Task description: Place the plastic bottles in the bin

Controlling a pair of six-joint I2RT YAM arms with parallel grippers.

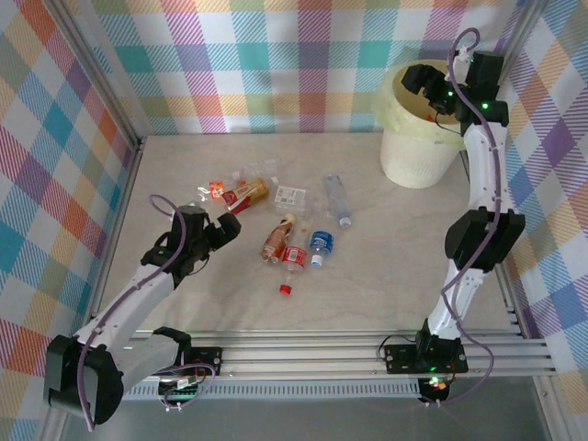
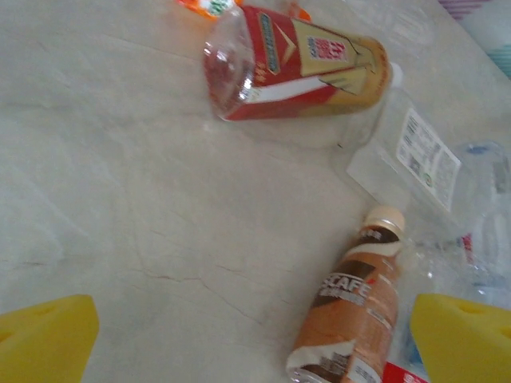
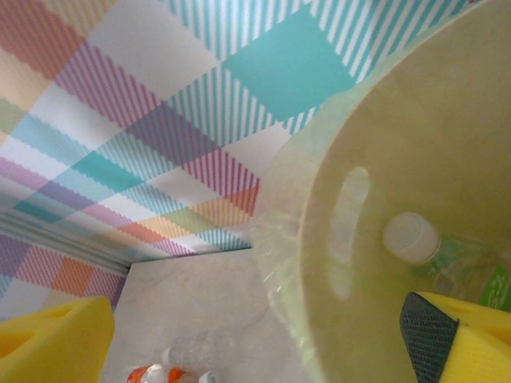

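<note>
Your left arm (image 1: 129, 299) and right arm (image 1: 485, 175) are white links with black joint housings, each trailing a lavender cable (image 1: 170, 225). Green lights (image 1: 484, 107) glow on the right one. The left gripper (image 2: 254, 339) and right gripper (image 3: 255, 335) wear yellow finger pads (image 2: 48, 339).

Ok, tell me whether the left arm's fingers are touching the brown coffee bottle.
Apart. The top view shows a strip of bare table between the left fingers and the brown coffee bottle.

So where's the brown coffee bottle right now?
In the overhead view the brown coffee bottle lies on the table, left of centre. It is just right of the left gripper and beside a red-capped bottle.
</note>
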